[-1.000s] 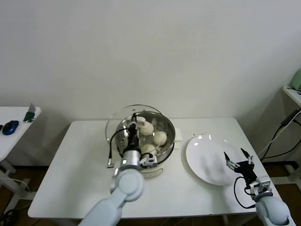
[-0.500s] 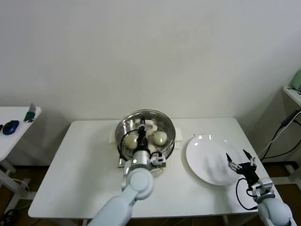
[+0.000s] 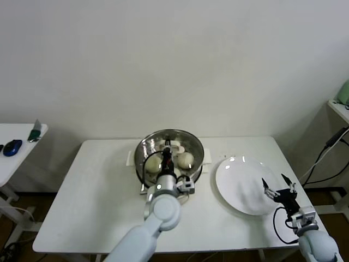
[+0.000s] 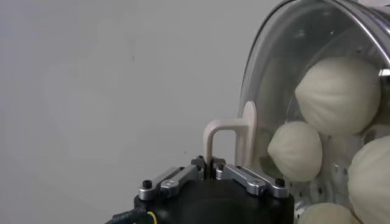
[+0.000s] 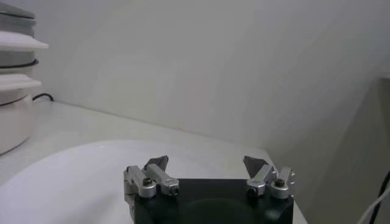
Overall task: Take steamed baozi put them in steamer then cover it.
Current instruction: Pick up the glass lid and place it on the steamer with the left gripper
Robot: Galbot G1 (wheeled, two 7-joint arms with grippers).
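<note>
At frame centre, the left gripper clamps the round clear glass cover's whitish bar handle over the shiny steel steamer holding cream-white domed baozi; lower right, the right gripper hangs jaws apart above a flat white plate.

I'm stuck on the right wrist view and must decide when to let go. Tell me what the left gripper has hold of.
Observer: The left gripper is shut on the cover's whitish bar handle.
Operator: Report where the cover sits.
Observer: The cover lies level over the steamer, rim to rim as far as the head view shows.
Operator: Count the baozi under it.
Observer: Four baozi show through the glass in the left wrist view.
</note>
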